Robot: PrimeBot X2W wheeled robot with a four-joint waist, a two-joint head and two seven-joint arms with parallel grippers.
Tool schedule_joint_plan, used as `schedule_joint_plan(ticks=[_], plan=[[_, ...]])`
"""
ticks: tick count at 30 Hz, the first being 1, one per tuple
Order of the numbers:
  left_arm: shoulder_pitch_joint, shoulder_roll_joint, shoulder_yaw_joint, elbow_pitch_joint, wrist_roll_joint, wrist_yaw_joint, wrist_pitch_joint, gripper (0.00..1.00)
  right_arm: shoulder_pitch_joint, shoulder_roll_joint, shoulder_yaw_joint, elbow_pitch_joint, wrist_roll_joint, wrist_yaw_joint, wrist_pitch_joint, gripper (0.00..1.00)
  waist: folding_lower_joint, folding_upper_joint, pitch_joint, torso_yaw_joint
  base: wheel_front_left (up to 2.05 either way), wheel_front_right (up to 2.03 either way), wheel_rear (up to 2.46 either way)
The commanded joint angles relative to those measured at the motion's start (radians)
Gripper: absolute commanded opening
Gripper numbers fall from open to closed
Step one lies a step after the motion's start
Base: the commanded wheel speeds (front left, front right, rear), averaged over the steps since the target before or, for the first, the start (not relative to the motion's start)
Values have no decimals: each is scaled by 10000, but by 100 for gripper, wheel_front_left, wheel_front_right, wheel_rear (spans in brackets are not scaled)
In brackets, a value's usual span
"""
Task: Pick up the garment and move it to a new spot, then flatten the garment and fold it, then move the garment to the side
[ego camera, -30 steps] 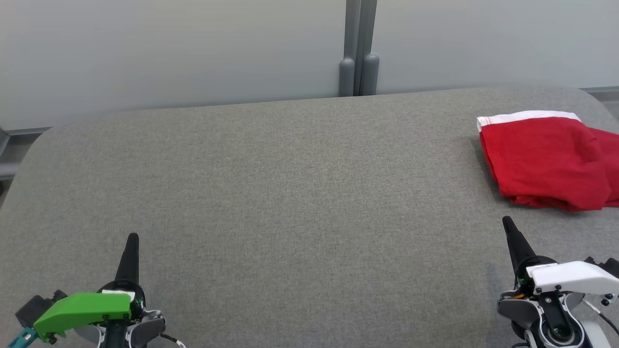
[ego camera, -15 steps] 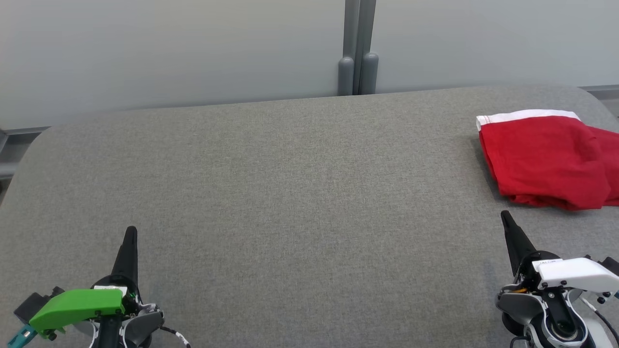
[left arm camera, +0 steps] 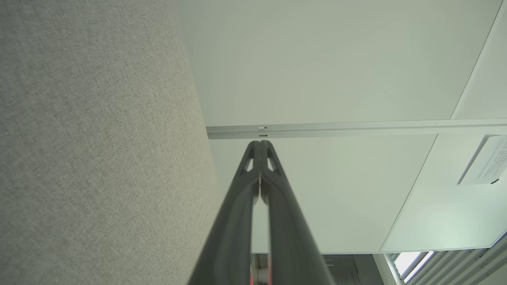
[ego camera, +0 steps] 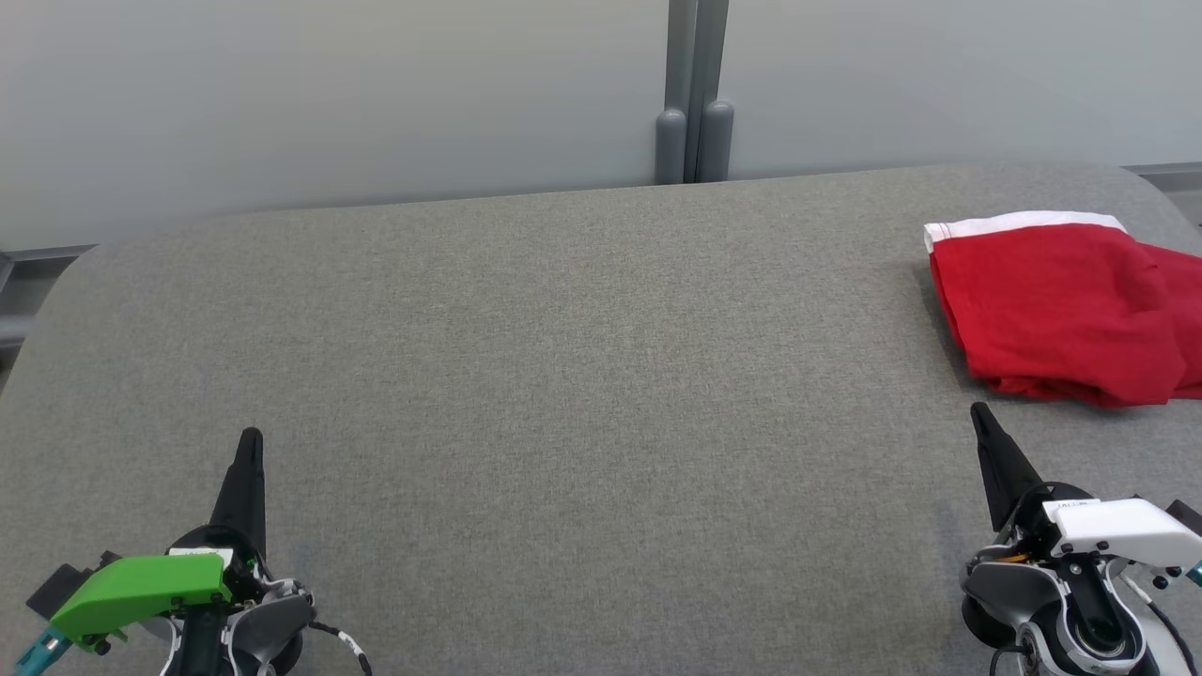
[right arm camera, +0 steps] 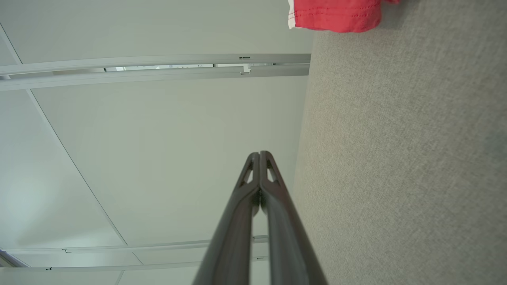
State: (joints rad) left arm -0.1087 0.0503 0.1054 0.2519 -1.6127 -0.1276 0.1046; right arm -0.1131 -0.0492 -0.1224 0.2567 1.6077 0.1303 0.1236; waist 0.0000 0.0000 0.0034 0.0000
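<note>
- The right gripper (ego camera: 978, 418) hovers near the front right corner of the grey fabric surface (ego camera: 563, 376). Its two dark fingers are pressed together on nothing, and the tip points toward the far edge.
- The left gripper (ego camera: 249, 441) sits the same way near the front left corner, fingers together and empty.
- The red shorts (ego camera: 1052, 310) lie by the right edge, toward the far right corner, rumpled and doubled over. The white waistband (ego camera: 1024, 225) is on their far side and runs roughly along the far edge. Their right part passes out of the head view.
- The shorts lie ahead of the right gripper's tip and slightly to its right, near but apart, with a strip of bare grey fabric between. The near red hem is the closest part.
- The left gripper is well apart from them, most of the surface's width away, so I judge that any reach falls to the right arm.
- The head view gives the layout of both grippers and the shorts' outline.
- The right wrist view adds the right gripper's (right arm camera: 259, 155) tips meeting with no gap. It also shows a corner of the shorts (right arm camera: 332, 16), stitched hem and a sliver of white, ahead of the fingers and off to one side.
- The left wrist view shows the left gripper's (left arm camera: 260, 144) tips meeting against a pale wall panel (left arm camera: 336, 71), with grey surface alongside.
</note>
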Motion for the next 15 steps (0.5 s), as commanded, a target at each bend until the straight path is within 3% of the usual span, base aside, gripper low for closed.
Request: schedule_joint_plan(ticks=[1, 15], plan=[[-117, -8, 41, -36, -7, -57, 43, 0, -103, -10, -30, -39, 54, 7, 40, 0, 0, 0, 0, 0, 0, 0, 0], [-116, -7, 39, -37, -8, -57, 42, 0, -103, -11, -27, -39, 53, 7, 38, 0, 0, 0, 0, 0, 0, 0, 0]])
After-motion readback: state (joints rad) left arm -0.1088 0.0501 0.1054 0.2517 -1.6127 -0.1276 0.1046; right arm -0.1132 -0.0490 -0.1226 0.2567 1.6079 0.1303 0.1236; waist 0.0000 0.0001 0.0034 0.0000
